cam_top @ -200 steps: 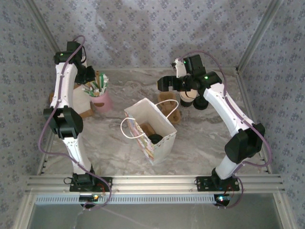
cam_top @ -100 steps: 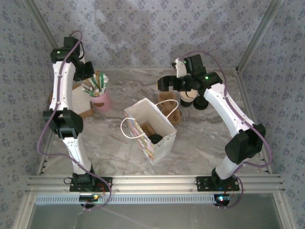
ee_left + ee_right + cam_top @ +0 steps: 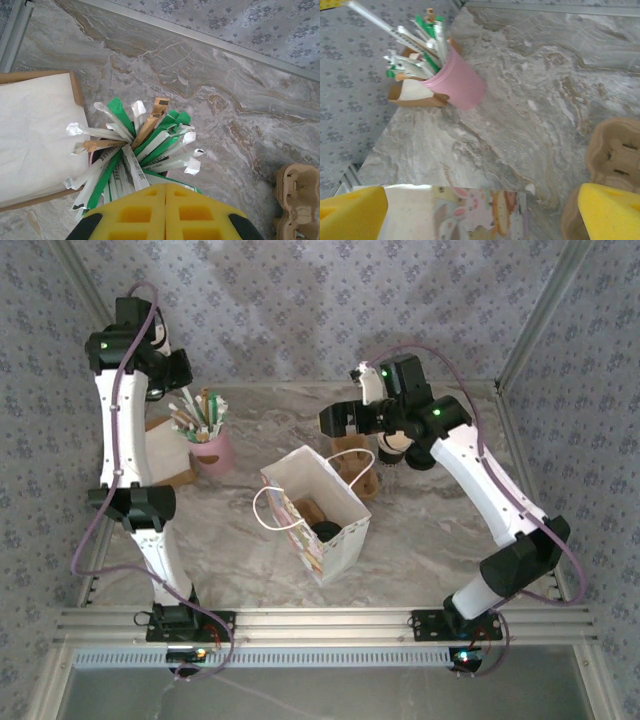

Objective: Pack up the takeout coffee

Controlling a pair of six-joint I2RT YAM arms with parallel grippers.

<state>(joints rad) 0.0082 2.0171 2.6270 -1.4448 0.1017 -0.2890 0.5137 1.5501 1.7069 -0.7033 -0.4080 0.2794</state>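
One takeout coffee [image 3: 391, 446], a white cup with a dark band, stands at the back of the table, partly under my right arm. A black lid [image 3: 326, 531] shows inside the open white bag [image 3: 338, 545]. My right gripper [image 3: 334, 419] hovers open behind the bag, left of that cup; between its yellow pads [image 3: 351, 211] lies the bag's printed edge [image 3: 485, 210]. My left gripper [image 3: 165, 187] is shut high above the pink cup of sticks [image 3: 135, 145]. A white and green stick packet [image 3: 172, 177] comes out from under its pads.
The brown pulp carrier [image 3: 358, 476] sits on the table between the bag and the coffee. The pink cup [image 3: 213, 453] stands at the left, beside a brown napkin box [image 3: 165, 452]. Metal rails edge the marble table at the back and sides.
My left arm has risen and pulled back above the pink cup. My right gripper has shifted slightly left, staying open.
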